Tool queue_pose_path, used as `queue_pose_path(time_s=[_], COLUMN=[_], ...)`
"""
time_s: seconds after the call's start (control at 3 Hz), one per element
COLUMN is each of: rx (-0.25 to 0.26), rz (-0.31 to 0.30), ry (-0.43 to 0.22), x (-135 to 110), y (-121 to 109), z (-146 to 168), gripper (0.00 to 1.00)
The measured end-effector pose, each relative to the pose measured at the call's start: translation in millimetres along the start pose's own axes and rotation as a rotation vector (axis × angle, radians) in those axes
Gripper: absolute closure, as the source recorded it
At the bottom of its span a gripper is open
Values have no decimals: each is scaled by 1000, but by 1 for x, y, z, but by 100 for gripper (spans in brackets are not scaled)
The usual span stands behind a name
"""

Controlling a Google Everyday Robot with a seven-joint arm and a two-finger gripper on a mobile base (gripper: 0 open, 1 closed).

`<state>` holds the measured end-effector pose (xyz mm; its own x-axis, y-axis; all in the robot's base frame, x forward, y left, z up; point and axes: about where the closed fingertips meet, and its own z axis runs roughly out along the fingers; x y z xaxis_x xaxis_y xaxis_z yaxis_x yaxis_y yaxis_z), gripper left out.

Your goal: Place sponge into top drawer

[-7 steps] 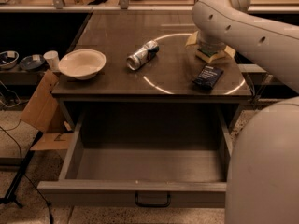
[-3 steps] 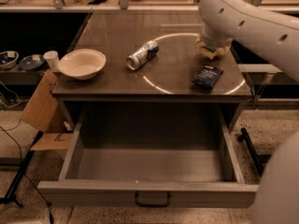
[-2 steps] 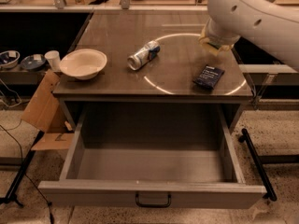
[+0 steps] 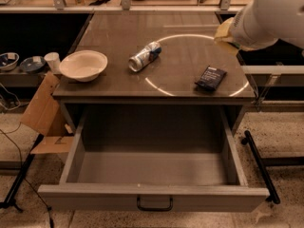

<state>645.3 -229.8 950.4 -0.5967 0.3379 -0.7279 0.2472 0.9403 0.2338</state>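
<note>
The top drawer [image 4: 152, 167] is pulled fully open below the tabletop and is empty; its grey front panel with the dark handle [image 4: 154, 203] is nearest the camera. A yellow piece of the sponge [image 4: 222, 33] shows at the table's far right edge, mostly hidden by my white arm. My gripper [image 4: 233, 36] is at the end of that arm, right at the sponge and above the table's right side, largely covered by the arm's casing.
On the tabletop [image 4: 123, 30] lie a white bowl [image 4: 83, 64] at the left, a tipped can [image 4: 145, 56] in the middle and a flat dark blue packet [image 4: 210, 77] at the right. Cardboard [image 4: 40, 103] leans at the left. A black bar [image 4: 259, 165] runs along the drawer's right.
My arm has drawn back up and to the right, uncovering the drawer's right side. The objects on the table have not moved.
</note>
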Motion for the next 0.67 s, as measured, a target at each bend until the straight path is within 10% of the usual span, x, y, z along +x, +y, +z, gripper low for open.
queue_pose_path(time_s=[0.67], rx=[-165], rz=[-66], ry=[-9], x=[36], y=[-4], z=[-74], gripper=[100])
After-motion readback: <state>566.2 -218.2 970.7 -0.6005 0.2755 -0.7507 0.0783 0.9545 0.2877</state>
